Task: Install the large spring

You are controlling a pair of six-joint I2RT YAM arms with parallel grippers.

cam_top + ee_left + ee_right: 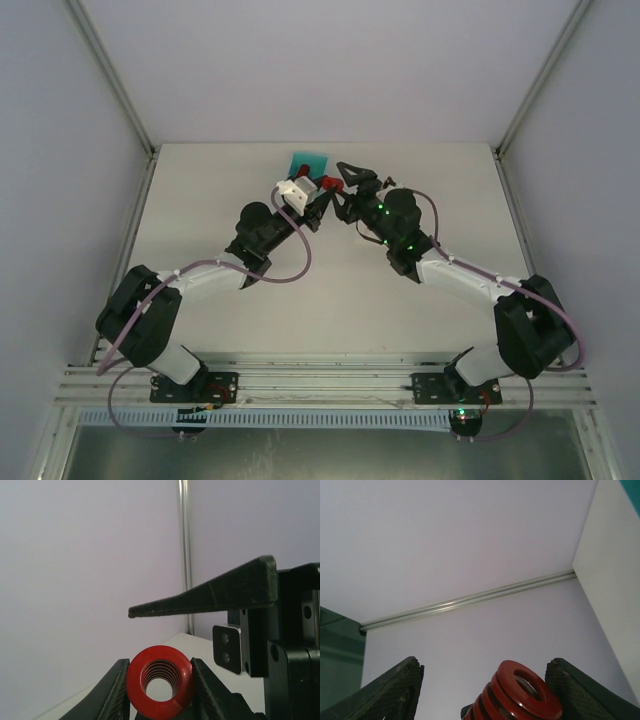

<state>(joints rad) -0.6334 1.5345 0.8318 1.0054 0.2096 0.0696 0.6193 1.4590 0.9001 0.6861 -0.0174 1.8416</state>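
I have the large spring [185, 680] clamped in the left claw [159, 664], one finger pressed against each side of the coil. It sits right between those fingertips, with its open end facing that wrist's camera, and I judge it is held up off the bench [330, 300]. My right claw [485, 667] stands apart around the far end of the same spring, with a gap on either side of the coil, and I see no contact there. The wire looks thick and closely wound, so I expect it to be stiff, weighty for its size and in no danger of crushing. The round painted turns could roll or twist between flat fingers, though, so I would grip across the middle of the coil body, not on an end turn. Both wrist views cut off the spring's lower part, and from above it is only a small red spot between the two claws. Just beyond the left claw lies a teal piece [305, 160], partly covered, and I cannot tell whether it is the seat for the spring; no post or socket shows anywhere
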